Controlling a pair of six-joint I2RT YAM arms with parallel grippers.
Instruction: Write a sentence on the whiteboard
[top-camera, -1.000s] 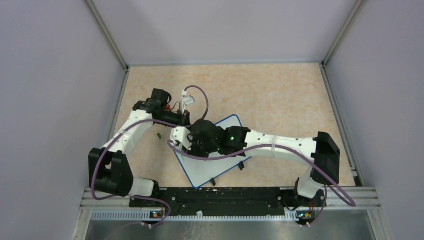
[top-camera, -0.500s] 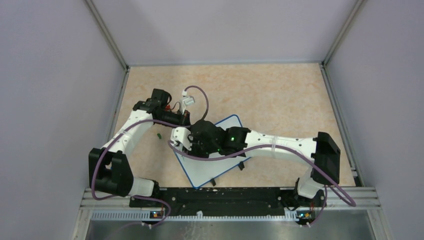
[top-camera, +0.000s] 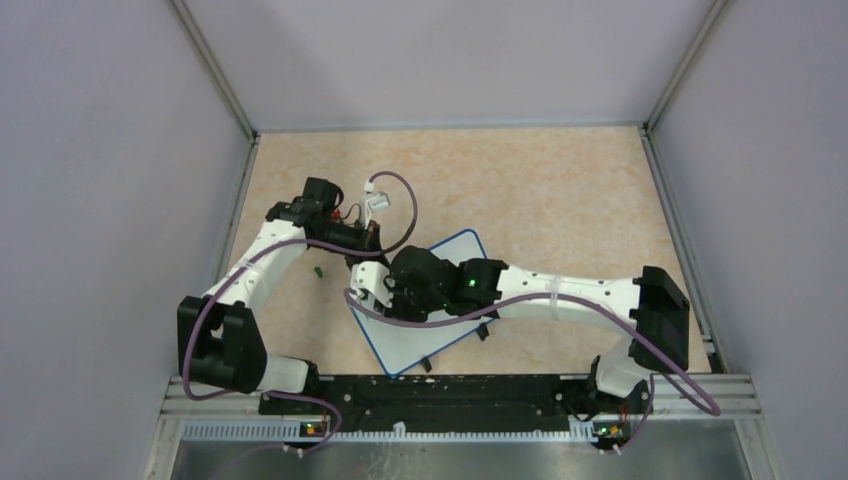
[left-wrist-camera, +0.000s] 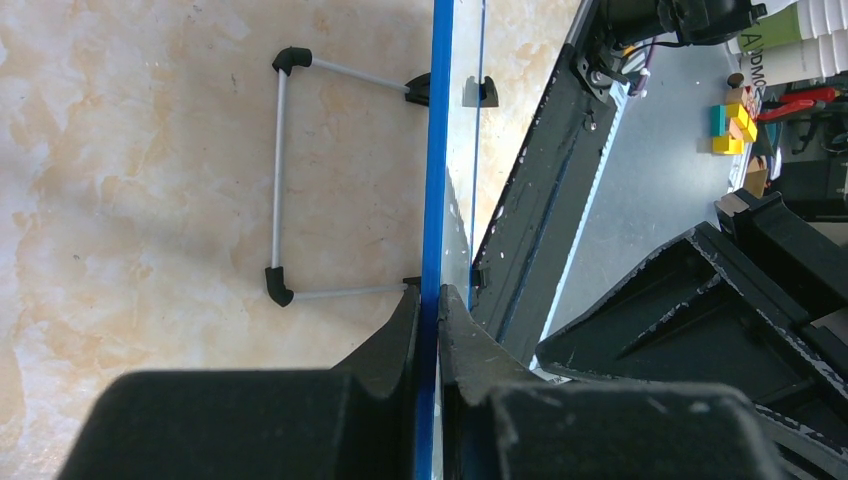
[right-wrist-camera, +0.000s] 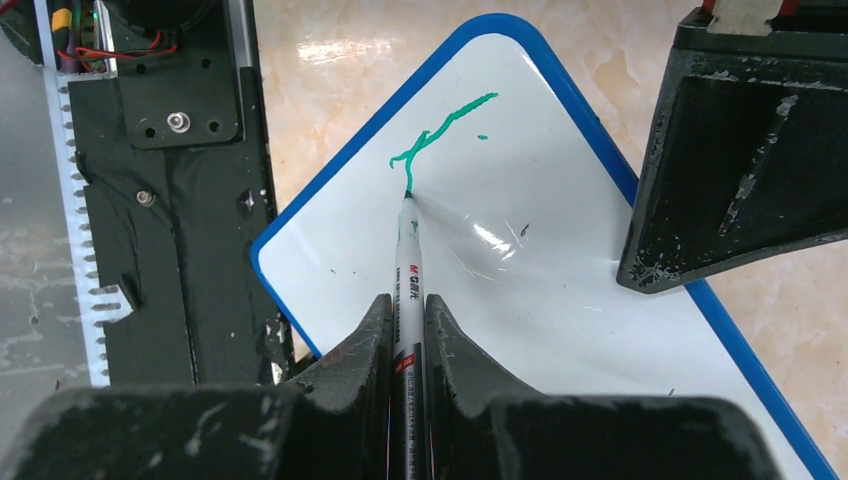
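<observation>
Left jaws clamp whiteboard (left-wrist-camera: 432, 150) rim (marker (right-wrist-camera: 409, 270) tip on open white)

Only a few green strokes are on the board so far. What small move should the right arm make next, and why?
Probably drag the marker tip a little further across the whiteboard without lifting. Its tip sits at the end of the short green stroke, most of the board is bare, and the left fingers clamp its rim.
</observation>
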